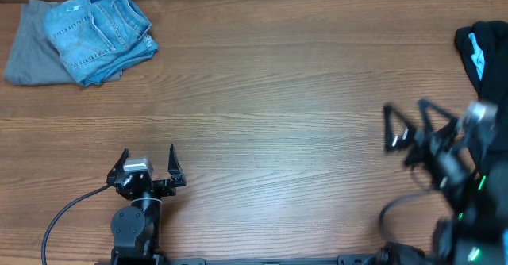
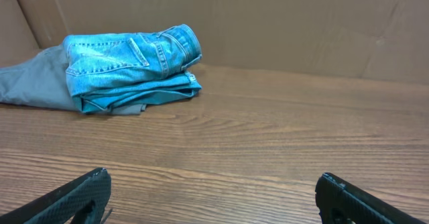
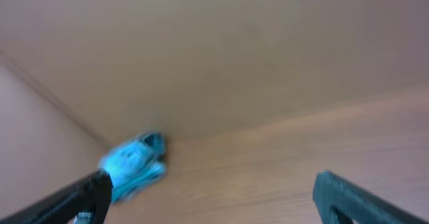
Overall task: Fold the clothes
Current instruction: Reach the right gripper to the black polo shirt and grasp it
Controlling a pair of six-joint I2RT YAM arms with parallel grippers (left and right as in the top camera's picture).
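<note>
**Ana:** Wooden surface point(image 1: 278, 98), cardboard wall point(image 2: 268, 23) behind it. What's left to fold?

**Ben:** By my reading, the black garment point(image 1: 484, 51). It lies bunched at the far right edge with a bright blue tag showing. The jeans point(image 1: 99, 31) sit folded in the far left corner on top of a grey garment point(image 1: 28, 55), so those look done.

**Ana:** Which claw takes it?

**Ben:** The right claw point(image 1: 411, 126). It hangs over the right side, blurred, fingers apart and holding nothing. The black garment is near it, further back and to its right, not touching. Its wrist camera faces the other way, toward the jeans, so the garment is out of that view.

**Ana:** And the left claw?

**Ben:** The left claw point(image 1: 148, 154) is low at the near left, fingers spread wide and empty. It is well apart from both the black garment and the jeans pile.

**Ana:** How should the pick go?

**Ben:** I'd turn the right claw toward the heap and come down on an outer edge or corner, not the middle. Then pinch a single layer and drag it to the bare centre of the surface, where both claws can reach. Spread it flat before any fold. Grabbing the bulk would only carry the tangle across.
</note>
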